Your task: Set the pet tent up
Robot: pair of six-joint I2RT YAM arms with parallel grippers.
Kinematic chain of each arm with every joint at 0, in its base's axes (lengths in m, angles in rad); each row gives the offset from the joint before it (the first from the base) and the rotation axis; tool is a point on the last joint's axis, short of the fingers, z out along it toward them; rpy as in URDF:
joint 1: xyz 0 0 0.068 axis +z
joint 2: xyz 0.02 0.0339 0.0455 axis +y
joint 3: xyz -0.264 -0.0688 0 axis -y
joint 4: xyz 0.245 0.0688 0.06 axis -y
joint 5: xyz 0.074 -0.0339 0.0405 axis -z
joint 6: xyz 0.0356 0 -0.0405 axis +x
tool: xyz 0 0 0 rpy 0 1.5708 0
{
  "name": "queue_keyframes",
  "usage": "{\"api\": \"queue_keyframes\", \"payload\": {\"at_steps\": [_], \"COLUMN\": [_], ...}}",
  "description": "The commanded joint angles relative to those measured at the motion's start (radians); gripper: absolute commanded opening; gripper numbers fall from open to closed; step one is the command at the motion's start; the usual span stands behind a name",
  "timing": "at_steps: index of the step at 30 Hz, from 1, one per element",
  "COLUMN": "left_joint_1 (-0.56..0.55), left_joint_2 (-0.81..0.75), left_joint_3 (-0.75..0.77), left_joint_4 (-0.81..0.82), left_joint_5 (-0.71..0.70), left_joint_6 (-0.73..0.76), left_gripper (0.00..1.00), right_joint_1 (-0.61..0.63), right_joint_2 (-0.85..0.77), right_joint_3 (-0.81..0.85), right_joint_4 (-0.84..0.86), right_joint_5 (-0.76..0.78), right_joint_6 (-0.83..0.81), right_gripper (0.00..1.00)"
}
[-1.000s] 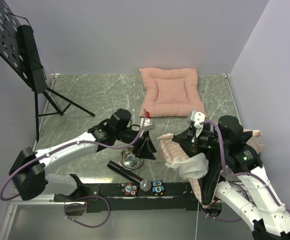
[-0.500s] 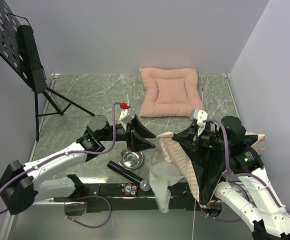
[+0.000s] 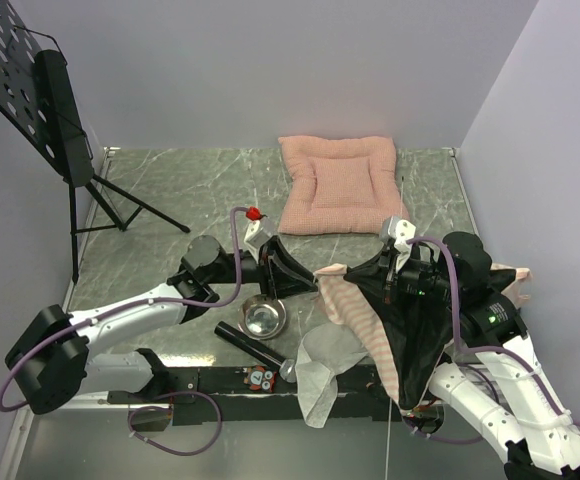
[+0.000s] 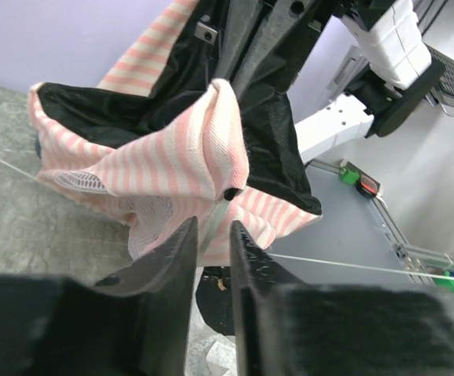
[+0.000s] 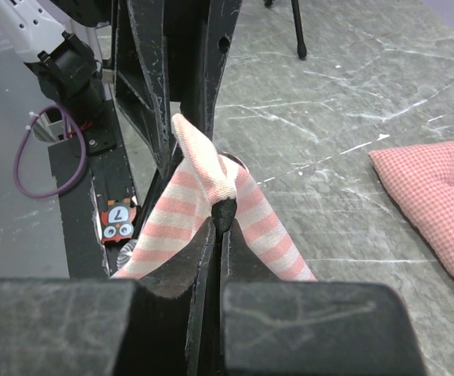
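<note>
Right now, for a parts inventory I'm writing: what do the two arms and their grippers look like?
Both arms, left arm and right arm, have white links and black joints, each trailed by a purple cable. The left gripper and right gripper are black with flat, tapered fingers.

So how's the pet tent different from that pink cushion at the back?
The pet tent is pink-and-white striped with black lining; the cushion is quilted pink without stripes. The tent hangs crumpled, pinched in the right gripper; the cushion lies flat, untouched. Both are soft pink fabric.
</note>
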Motion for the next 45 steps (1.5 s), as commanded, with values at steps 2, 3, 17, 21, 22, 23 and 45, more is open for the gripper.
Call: {"api": "queue_keyframes", "payload": {"at_steps": [2, 3, 17, 21, 22, 23, 45], "left_joint_1": [-0.011, -0.010, -0.064, -0.064, -0.065, -0.065, -0.084], "left_joint_2": [0.021, 0.026, 0.117, 0.172, 0.187, 0.199, 0.319], "left_joint_3": [0.034, 0.034, 0.227, 0.258, 0.266, 0.270, 0.309], "left_joint_4": [0.085, 0.086, -0.628, -0.670, -0.678, -0.681, -0.767], "left_joint_5": [0.056, 0.066, 0.190, 0.201, 0.207, 0.219, 0.175], "left_joint_6": [-0.031, -0.036, 0.288, 0.274, 0.266, 0.262, 0.262], "left_gripper": [0.17, 0.10, 0.01, 0.01, 0.01, 0.01, 0.01], "right_joint_1": [0.000, 0.000, 0.002, 0.000, 0.000, 0.000, 0.011], "right_joint_2": [-0.008, -0.008, 0.041, 0.039, 0.039, 0.038, 0.070], "right_joint_3": [0.020, 0.023, 0.074, 0.077, 0.077, 0.078, 0.112], "right_joint_4": [0.045, 0.043, -0.062, -0.070, -0.067, -0.067, -0.237], "right_joint_5": [-0.025, -0.028, -0.084, -0.108, -0.110, -0.111, -0.199], "right_joint_6": [0.011, 0.009, -0.138, -0.159, -0.160, -0.164, -0.316], "right_gripper": [0.00, 0.00, 0.00, 0.00, 0.00, 0.00, 0.00]}}
